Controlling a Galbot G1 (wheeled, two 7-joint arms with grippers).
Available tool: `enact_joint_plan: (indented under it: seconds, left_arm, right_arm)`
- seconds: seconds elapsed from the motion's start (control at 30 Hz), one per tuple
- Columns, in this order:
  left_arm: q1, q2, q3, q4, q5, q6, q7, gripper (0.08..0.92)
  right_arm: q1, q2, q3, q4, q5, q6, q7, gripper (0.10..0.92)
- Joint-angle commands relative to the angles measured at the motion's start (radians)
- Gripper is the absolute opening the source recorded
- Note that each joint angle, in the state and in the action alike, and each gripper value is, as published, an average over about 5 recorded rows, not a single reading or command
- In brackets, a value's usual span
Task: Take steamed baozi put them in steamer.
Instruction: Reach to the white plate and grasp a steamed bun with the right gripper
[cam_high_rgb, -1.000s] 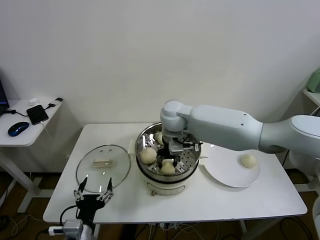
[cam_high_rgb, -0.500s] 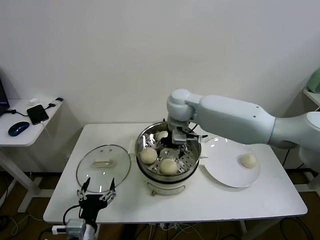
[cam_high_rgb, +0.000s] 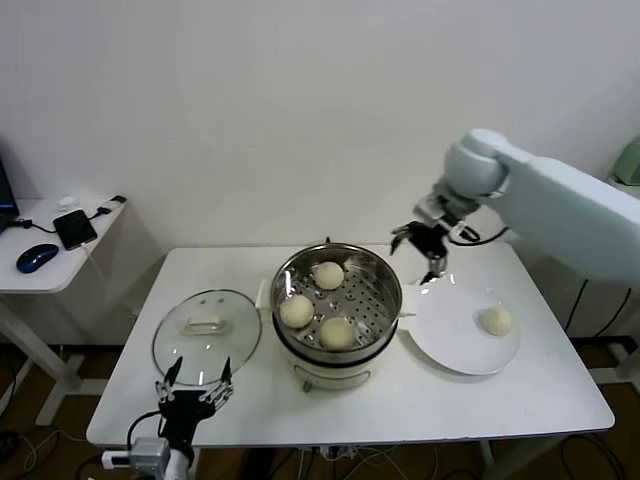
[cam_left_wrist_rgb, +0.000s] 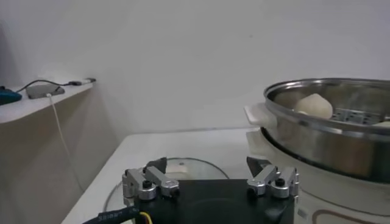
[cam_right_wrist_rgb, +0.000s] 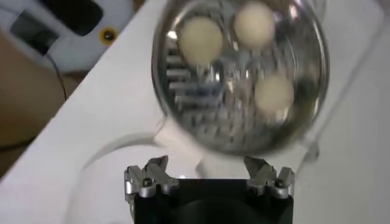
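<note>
The steamer stands mid-table with three steamed baozi on its perforated tray: one at the back, one on the left and one at the front. Another baozi lies on the white plate to the right. My right gripper hangs open and empty in the air above the gap between steamer and plate. Its wrist view looks down on the steamer, with the gripper holding nothing. My left gripper is parked open at the table's front left edge, at the near edge of the glass lid.
A round glass lid with a beige handle lies flat left of the steamer, just beyond the left gripper. A side table at far left carries a phone and a mouse. The wall is close behind the table.
My right gripper has opened, lifted out of the steamer and swung right and back toward the plate. All three baozi in the steamer now show uncovered. The left arm stayed put.
</note>
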Motion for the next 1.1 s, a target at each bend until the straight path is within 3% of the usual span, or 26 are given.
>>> enact_joint_plan:
  seconds: [0.03, 0.27, 0.7, 1.1]
  left_arm:
    - [0.005, -0.031, 0.005, -0.003, -0.034, 0.016, 0.015, 0.823]
    - [0.011, -0.04, 0.015, 0.007, -0.031, 0.027, 0.019, 0.823]
    - [0.015, -0.049, 0.007, 0.023, -0.026, 0.031, 0.016, 0.823]
    - [0.02, -0.042, -0.017, 0.022, -0.038, 0.033, 0.017, 0.823]
  right_arm:
    - [-0.257, -0.17, 0.296, -0.178, -0.149, -0.086, -0.04, 0.823]
    - [-0.438, -0.029, 0.49, -0.458, -0.357, 0.215, 0.005, 0.823]
    - [-0.478, 0.132, 0.578, -0.691, -0.484, 0.258, 0.115, 0.823]
    - [-0.486, 0.188, 0.616, -0.741, -0.586, 0.258, 0.104, 0.823]
